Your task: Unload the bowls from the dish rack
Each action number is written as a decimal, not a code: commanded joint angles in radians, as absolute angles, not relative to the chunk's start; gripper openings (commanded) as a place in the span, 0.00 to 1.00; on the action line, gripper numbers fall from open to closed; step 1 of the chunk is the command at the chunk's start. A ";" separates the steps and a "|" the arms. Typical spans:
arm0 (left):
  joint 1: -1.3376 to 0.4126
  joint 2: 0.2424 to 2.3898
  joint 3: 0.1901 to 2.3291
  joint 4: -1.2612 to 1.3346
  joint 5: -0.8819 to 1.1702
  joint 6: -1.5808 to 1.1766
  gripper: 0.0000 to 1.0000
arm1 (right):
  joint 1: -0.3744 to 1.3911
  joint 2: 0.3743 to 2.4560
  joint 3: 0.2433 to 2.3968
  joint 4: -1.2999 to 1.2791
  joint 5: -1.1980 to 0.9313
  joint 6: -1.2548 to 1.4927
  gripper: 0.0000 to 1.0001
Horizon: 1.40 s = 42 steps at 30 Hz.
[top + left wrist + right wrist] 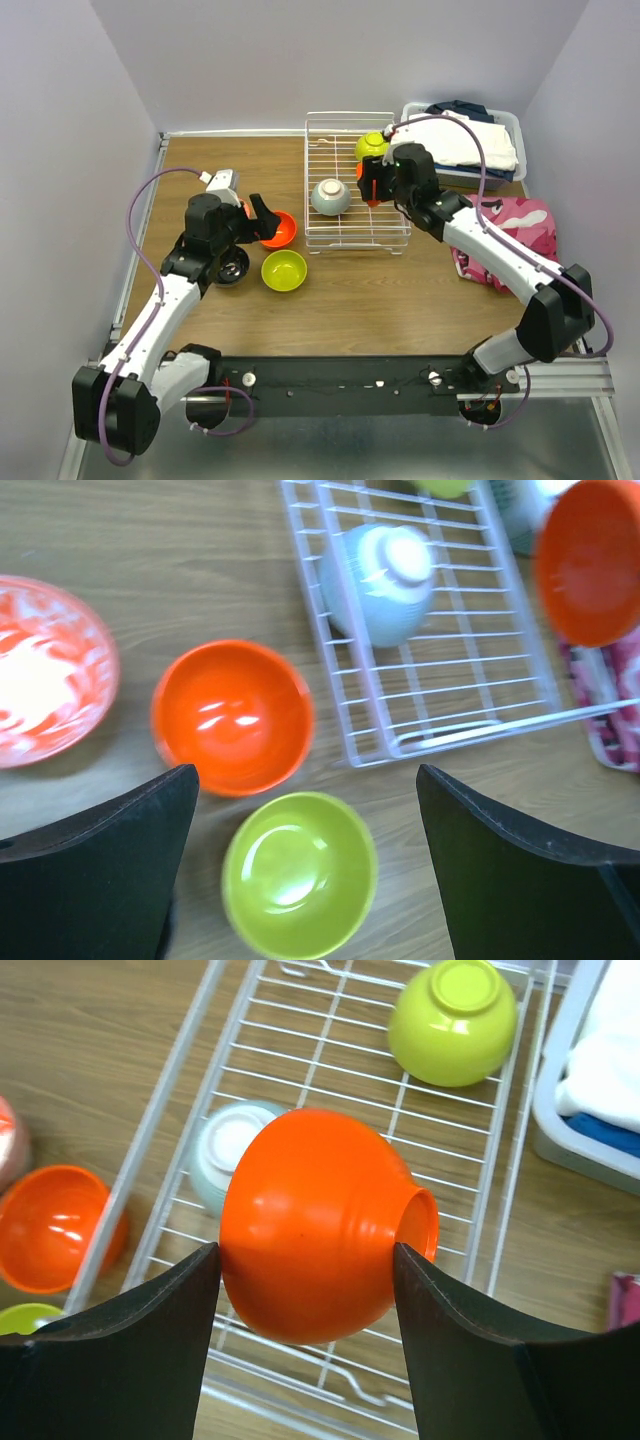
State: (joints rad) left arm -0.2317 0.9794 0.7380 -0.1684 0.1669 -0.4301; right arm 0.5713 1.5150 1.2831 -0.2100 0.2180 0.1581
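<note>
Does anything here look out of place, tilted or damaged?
Nothing is spilled or broken. Only the pink cloth, crumpled right of the rack, and the bin of cloths there look foreign among dishes. The right gripper holds an orange bowl on its side.

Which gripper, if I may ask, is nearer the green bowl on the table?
Left: left gripper just beside the green bowl; right gripper over the rack, holding an orange bowl.

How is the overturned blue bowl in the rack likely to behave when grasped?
Probably rigid and slippery: the blue bowl looks hard and glossy. It sits foot-up on the rack, so a pinch on its curved wall may slip. Rim down, it seems unlikely to roll.
</note>
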 commanded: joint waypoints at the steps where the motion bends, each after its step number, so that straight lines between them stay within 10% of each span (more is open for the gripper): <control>1: -0.297 1.037 0.736 0.073 0.279 -0.560 0.99 | 0.561 1.422 1.213 -0.038 0.089 0.293 0.39; 31: -0.508 1.535 0.910 0.548 0.268 -1.126 0.98 | 0.560 1.258 0.982 0.319 -0.080 0.629 0.39; 42: -0.512 1.614 0.848 0.784 0.321 -1.308 0.59 | 0.560 1.250 0.896 0.429 -0.091 0.726 0.39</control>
State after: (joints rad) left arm -0.5056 1.5841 0.8764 0.6250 0.2813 -1.2163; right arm 0.5671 1.2758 0.9180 0.3225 -0.0715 0.6682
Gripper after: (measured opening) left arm 0.695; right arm 0.734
